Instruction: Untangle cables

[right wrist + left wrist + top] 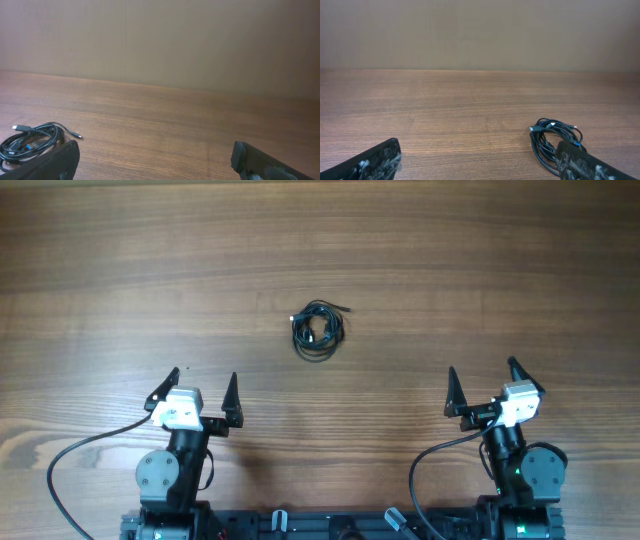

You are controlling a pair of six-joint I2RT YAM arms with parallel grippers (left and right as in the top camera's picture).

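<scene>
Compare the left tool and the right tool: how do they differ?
The left tool sits nearer the cables than the right tool. The cables lie ahead-right of the left tool, ahead-left of the right tool. Both are open, empty, touching no cable.

Saw the cables (318, 330) bunched together in one heap on the table (500, 260), about midway between left and right. Saw the left gripper (204, 380) before the cables and to their left, well apart from them. Saw the right gripper (482, 370) likewise before them, to their right, also well apart.
</scene>
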